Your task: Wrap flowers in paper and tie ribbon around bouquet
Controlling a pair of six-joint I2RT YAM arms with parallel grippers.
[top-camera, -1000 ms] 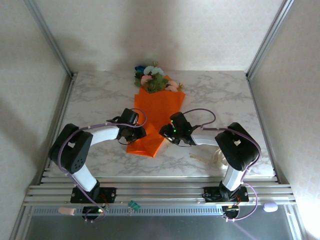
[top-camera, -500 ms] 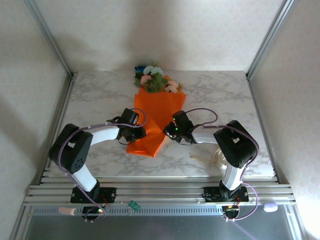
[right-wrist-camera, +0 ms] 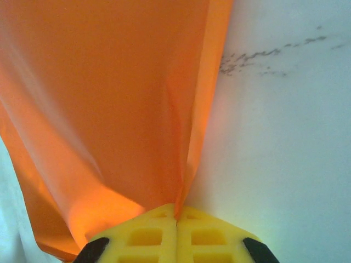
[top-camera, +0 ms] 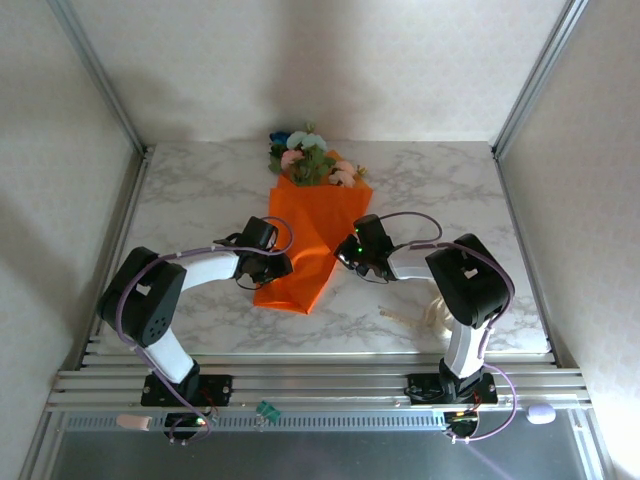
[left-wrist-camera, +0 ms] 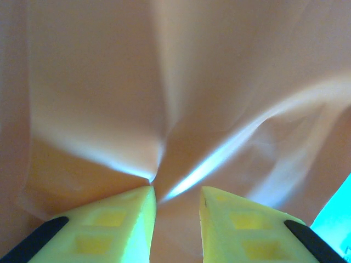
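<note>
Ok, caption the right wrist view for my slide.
Right gripper pinched shut on the edge of the orange paper, with the marble table showing beside the sheet.

The right gripper (top-camera: 346,258) has crept away from the near edge and a touch to the right, following the right-hand border of the paper (top-camera: 312,230). Its jaws came together a few seconds ago. Seen from its wrist, the two yellow pads (right-wrist-camera: 145,236) now meet, with the orange edge nipped between them. The right arm has folded in behind it. Its elbow sits further from the near rail than before and its forearm looks shorter from above. With the arm drawn back, more of the ribbon (top-camera: 412,318) lies exposed on the marble table (top-camera: 200,200), and the sheet's lower right edge now shows bare.
</note>
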